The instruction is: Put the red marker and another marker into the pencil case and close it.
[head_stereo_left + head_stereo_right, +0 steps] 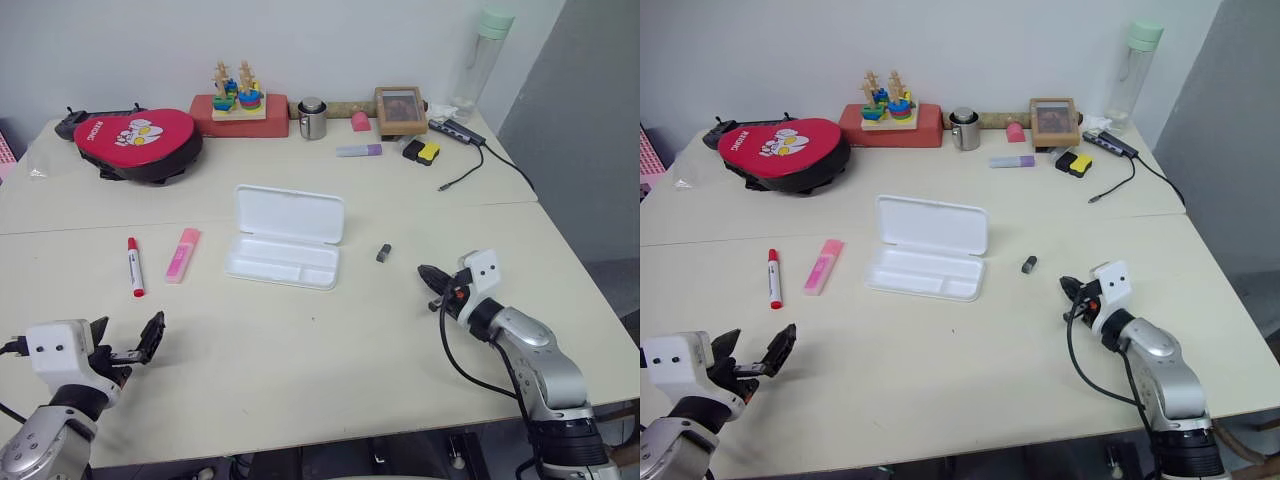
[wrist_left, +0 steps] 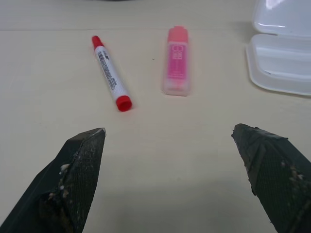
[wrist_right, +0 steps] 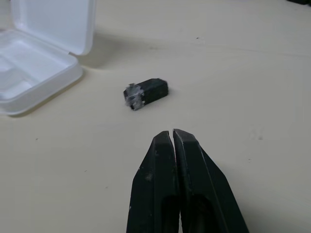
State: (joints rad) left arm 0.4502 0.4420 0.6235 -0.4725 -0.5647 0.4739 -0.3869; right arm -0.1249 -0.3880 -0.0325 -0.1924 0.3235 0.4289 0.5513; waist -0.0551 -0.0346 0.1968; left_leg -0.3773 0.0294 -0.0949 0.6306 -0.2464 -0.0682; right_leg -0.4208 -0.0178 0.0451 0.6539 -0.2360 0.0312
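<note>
White pencil case (image 1: 285,240) open, empty; red marker (image 1: 133,266) and pink highlighter (image 1: 183,254) on worktop (image 1: 330,340) (nothing loaded). Left gripper (image 1: 128,342) wide, empty; right gripper (image 1: 434,281) closed, empty.

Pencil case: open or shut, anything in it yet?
Open and empty. The pencil case has its lid standing up behind the bare tray. The red marker and pink highlighter lie on the table beside it.
</note>
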